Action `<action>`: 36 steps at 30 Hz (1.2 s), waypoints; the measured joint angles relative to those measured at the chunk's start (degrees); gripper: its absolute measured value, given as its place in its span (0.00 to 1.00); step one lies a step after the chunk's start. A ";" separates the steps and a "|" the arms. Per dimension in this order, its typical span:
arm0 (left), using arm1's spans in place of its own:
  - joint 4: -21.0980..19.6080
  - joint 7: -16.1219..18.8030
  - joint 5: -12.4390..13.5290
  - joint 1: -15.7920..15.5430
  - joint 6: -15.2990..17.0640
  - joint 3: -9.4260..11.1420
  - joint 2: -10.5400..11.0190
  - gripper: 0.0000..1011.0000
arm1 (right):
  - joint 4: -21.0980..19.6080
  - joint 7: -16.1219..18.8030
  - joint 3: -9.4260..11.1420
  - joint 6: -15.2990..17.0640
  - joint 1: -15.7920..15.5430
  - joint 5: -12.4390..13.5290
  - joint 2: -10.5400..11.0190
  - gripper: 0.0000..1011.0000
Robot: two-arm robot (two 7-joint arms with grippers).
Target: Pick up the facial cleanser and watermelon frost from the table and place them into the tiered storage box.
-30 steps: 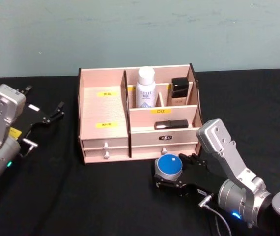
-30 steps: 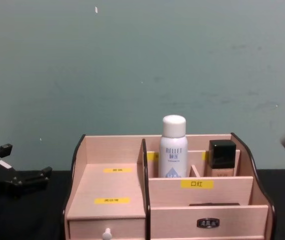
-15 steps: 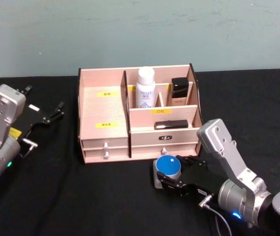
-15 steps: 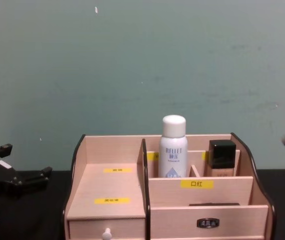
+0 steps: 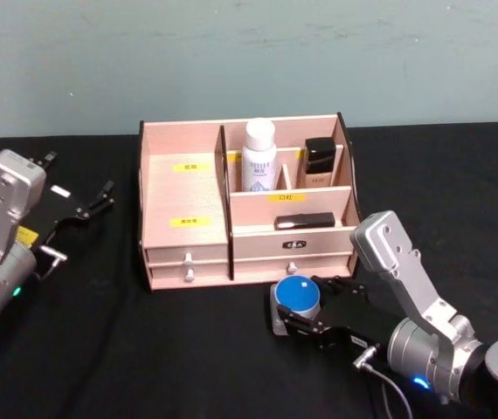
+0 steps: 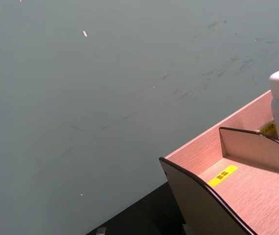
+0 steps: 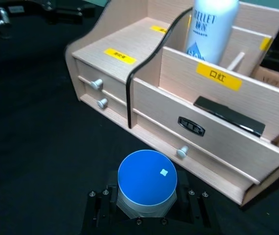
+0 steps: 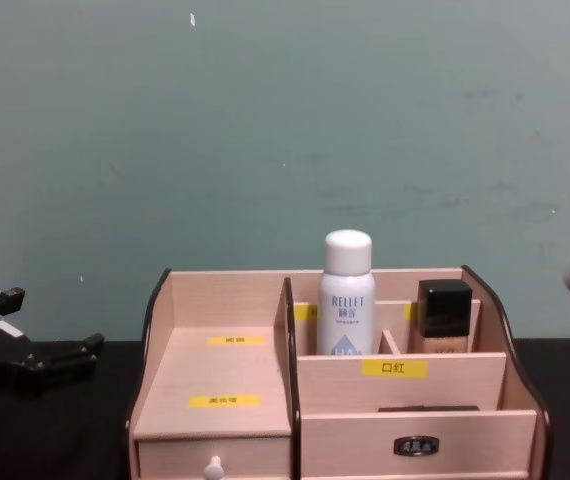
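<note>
One facial cleanser (image 5: 259, 157), lettered "RELLET", upright in a rear compartment of the tiered storage box (image 5: 183, 196); nearby yellow label reads 口红. One blue-lidded watermelon frost (image 5: 297, 295) on the table (image 5: 188, 349) before the box, clamped by the right gripper (image 5: 298, 304). Left gripper (image 5: 79, 218) parked at left, fingers spread.

The tiered storage box (image 5: 183, 188) is matt pale wood; the facial cleanser (image 5: 259, 157) smooth plastic; the tabletop (image 5: 144, 349) matt black cloth.

Right end effector (image 5: 291, 311), low, grips the watermelon frost (image 5: 296, 294); left end effector (image 5: 96, 201) sits parked, spread wide.
</note>
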 joint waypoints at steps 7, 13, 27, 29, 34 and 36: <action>0.00 0.00 0.00 0.00 0.00 0.00 0.00 1.00 | -1.99 1.65 0.11 -0.86 0.50 0.86 0.53 0.70; 0.00 0.00 0.00 0.00 0.00 0.00 0.00 1.00 | -4.18 2.40 -0.97 -0.83 2.61 1.33 0.14 0.70; 0.00 0.00 0.00 0.00 0.00 0.00 0.00 1.00 | 1.59 2.48 -6.61 -0.81 14.02 -0.02 -5.97 0.70; 0.00 0.00 0.00 0.00 0.00 0.00 0.00 1.00 | 3.25 2.33 -7.12 -1.05 15.61 -0.18 -7.06 0.70; 0.00 0.00 0.00 0.00 0.00 0.00 0.00 1.00 | 6.51 1.99 -7.75 -1.59 18.16 -0.52 -8.81 0.70; 0.00 0.00 0.00 0.00 0.00 0.00 0.00 1.00 | 8.00 1.85 -7.97 -1.87 19.15 -0.67 -9.49 0.70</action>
